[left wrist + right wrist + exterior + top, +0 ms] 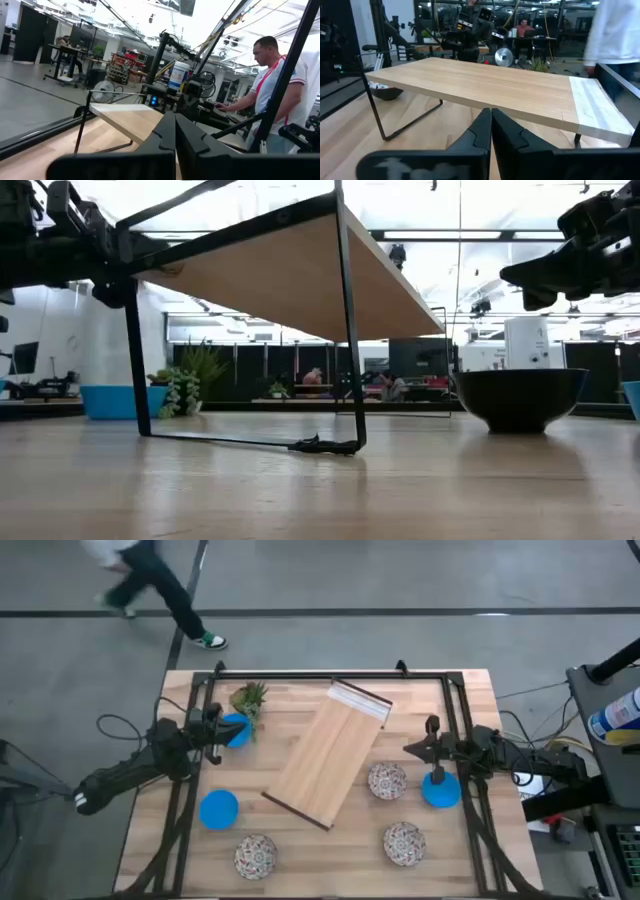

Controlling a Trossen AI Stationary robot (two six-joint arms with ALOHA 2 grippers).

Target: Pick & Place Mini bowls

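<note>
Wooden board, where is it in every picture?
High view: the wooden board lies slanted in the middle of the table.
Low view: the wooden board is seen from underneath, across the top.
Left wrist view: the wooden board is near the middle.
Right wrist view: the wooden board stretches across the middle.
Shared landmark: its thin black wire leg, visible in the low view and both wrist views.
</note>
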